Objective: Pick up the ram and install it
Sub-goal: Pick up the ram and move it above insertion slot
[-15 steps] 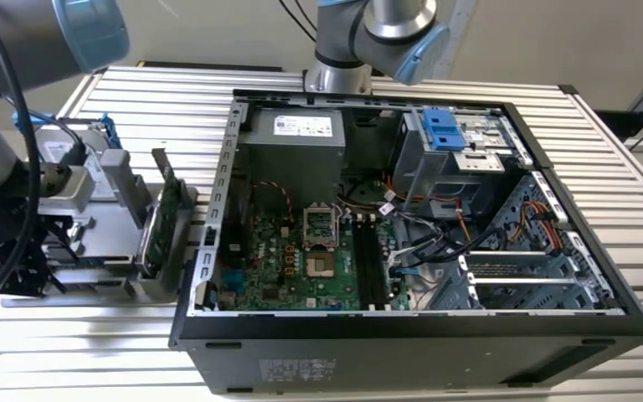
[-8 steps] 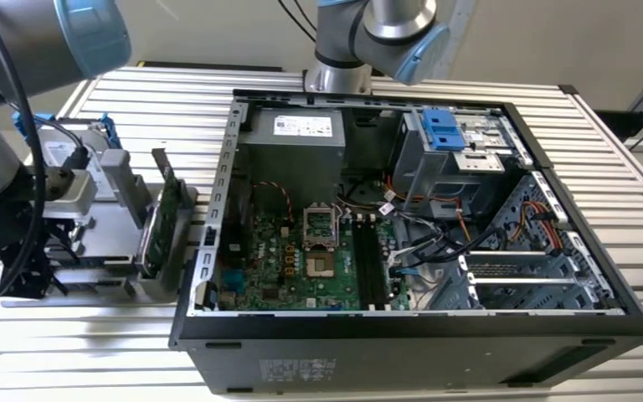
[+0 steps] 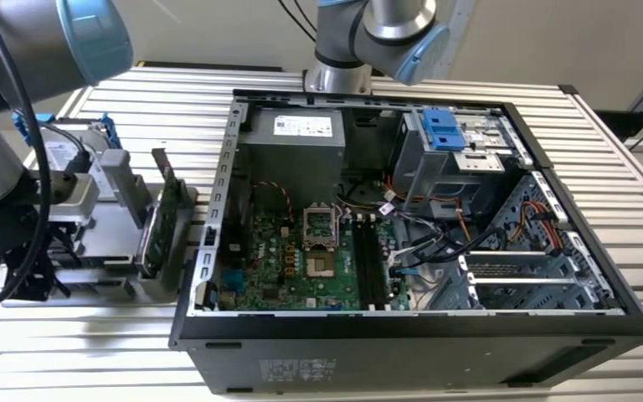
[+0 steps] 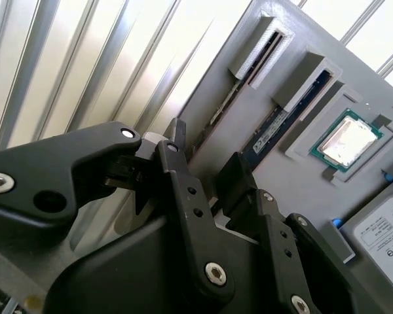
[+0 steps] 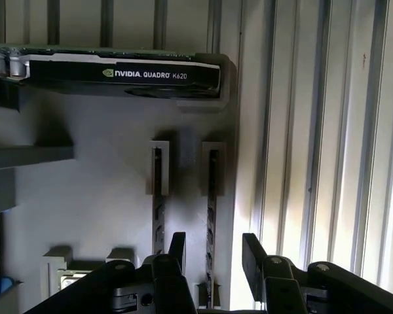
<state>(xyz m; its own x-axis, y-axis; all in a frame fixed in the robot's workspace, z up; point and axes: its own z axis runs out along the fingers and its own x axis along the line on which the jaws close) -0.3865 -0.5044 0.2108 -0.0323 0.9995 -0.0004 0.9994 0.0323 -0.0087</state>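
The gripper [image 5: 214, 252] hung wide open and empty over the rack [image 5: 98, 196], at nine o'clock from the case [image 3: 411, 343] in the exterior view, with the ram [image 5: 211, 203] upright in its slot, lined up between the fingers. A second stick [image 5: 158, 203] stood just beside it, so a finger [image 5: 177, 245] descending off-line could strike that neighbour or the slot wall. A skewed pinch on so thin a board might jam or drop it.
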